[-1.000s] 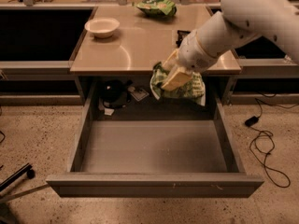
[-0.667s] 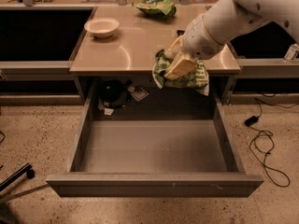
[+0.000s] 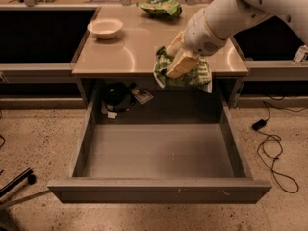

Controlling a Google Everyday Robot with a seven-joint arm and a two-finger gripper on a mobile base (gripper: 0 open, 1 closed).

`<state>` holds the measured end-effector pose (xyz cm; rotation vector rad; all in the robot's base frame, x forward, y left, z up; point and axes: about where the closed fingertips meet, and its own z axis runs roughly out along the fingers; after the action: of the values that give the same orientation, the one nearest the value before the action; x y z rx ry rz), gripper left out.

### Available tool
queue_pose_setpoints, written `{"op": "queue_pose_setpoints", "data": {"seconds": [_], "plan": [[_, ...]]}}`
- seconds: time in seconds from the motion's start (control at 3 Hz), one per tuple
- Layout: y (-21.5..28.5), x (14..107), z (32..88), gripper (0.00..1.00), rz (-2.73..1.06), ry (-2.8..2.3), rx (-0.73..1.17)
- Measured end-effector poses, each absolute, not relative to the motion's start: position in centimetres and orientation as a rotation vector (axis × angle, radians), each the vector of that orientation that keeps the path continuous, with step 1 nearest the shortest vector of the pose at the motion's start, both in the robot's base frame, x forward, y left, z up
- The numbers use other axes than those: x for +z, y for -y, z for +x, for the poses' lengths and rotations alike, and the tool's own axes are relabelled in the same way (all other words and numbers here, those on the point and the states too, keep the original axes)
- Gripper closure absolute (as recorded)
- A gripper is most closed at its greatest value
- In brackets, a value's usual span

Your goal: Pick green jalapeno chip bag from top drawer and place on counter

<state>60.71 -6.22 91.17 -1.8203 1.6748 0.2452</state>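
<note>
Green jalapeno chip bag held in the air by the robot's gripper, at the front edge of the counter.

Crumpled foil hangs from the beige claw, whose fingers are closed tight on the bag's upper part. The bag overlaps the counter's front rim and sits above the back of the top drawer, which is pulled fully out. The white arm reaches in from the upper right. A small dark object lies at the drawer's back left. On the counter stand a pale bowl at the left and a second green bag at the far edge. A black cable lies on the speckled floor at right.
</note>
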Motion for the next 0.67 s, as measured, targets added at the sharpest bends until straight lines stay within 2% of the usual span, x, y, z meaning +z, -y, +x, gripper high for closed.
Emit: {"op": "queue_pose_setpoints", "data": {"seconds": [0.33,0.67], "plan": [[4.9,92.6,64.3,1.0,-1.944,-1.568,0.139],[0.1,94.1,69.6,1.0,-2.051,-1.406,0.051]]}}
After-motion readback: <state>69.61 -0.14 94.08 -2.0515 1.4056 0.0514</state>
